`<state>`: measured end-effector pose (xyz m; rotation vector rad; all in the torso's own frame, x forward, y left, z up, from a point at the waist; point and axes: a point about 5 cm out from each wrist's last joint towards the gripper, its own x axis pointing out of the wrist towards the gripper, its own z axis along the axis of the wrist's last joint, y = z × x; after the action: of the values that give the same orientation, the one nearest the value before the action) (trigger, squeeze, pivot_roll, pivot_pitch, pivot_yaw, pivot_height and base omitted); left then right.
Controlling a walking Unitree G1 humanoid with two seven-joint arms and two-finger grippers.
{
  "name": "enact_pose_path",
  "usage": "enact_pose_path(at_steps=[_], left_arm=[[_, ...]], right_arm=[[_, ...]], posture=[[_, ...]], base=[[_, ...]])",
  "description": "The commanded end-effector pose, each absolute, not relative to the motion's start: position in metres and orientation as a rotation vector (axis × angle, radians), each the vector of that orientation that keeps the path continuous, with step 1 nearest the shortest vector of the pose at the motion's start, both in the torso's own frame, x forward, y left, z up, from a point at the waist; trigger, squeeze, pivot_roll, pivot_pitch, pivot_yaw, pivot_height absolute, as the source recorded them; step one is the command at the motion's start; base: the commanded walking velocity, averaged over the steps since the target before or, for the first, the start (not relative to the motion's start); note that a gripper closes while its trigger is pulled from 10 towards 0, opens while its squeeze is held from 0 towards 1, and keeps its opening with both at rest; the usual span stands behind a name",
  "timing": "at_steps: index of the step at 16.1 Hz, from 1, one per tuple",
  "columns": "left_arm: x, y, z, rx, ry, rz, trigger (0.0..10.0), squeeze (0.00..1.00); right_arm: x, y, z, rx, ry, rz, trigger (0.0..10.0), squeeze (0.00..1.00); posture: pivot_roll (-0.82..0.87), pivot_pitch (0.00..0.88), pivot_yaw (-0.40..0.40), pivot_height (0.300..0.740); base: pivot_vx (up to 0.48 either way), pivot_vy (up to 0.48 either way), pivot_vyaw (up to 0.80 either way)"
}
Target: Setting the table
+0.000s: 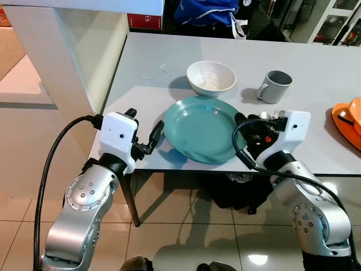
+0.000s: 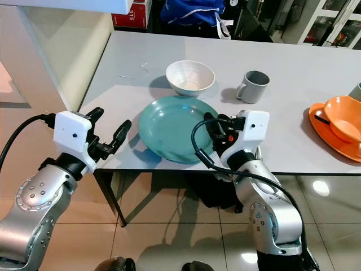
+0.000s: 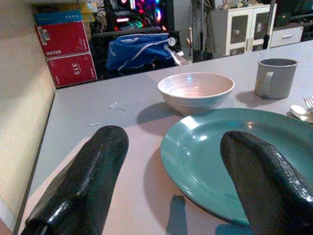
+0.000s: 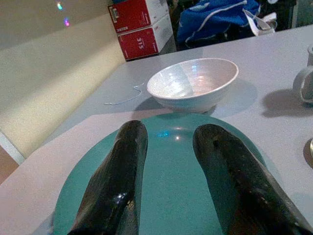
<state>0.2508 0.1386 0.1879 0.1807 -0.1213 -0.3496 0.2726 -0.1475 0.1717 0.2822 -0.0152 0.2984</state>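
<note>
Teal plate (image 1: 202,129) sits at the tabletop's (image 1: 146,51) near edge, wholly on the table, bowl (image 1: 211,77) just behind it. My left jaws (image 1: 145,135) are open beside its rim, my right jaws (image 1: 243,127) parted over it. A careless nudge, I judge, could push it off.

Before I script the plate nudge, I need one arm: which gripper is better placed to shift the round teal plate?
Right, probably. The right gripper hangs open over the round teal plate, fingers above its face. The left gripper sits open beside the plate's edge, over the grey table.
</note>
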Motion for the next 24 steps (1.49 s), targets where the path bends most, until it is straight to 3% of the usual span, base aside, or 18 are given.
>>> enact_pose_path(at_steps=[1,7,10,24], left_arm=[[0.252,0.137,0.188,0.194,-0.13,-0.337,10.0,0.0],[0.256,0.139,0.186,0.209,-0.123,-0.308,10.0,0.0],[0.263,0.142,0.185,0.25,-0.116,-0.238,10.0,0.0],[0.27,0.14,0.189,0.245,-0.134,-0.214,10.0,0.0]], right_arm=[[0.269,-0.144,0.175,0.264,-0.043,0.312,10.0,0.0],[0.269,-0.147,0.175,0.267,-0.054,0.289,10.0,0.0],[0.27,-0.146,0.177,0.252,-0.062,0.288,10.0,0.0],[0.277,-0.152,0.175,0.236,-0.064,0.245,10.0,0.0]], posture=[[0.02,0.054,-0.037,0.74],[0.01,0.06,-0.034,0.74],[0.0,0.067,-0.034,0.74],[0.0,0.075,-0.033,0.74]], base=[[0.0,0.0,0.0],[0.0,0.0,0.0],[0.0,-0.48,0.0],[0.0,-0.48,0.0]])
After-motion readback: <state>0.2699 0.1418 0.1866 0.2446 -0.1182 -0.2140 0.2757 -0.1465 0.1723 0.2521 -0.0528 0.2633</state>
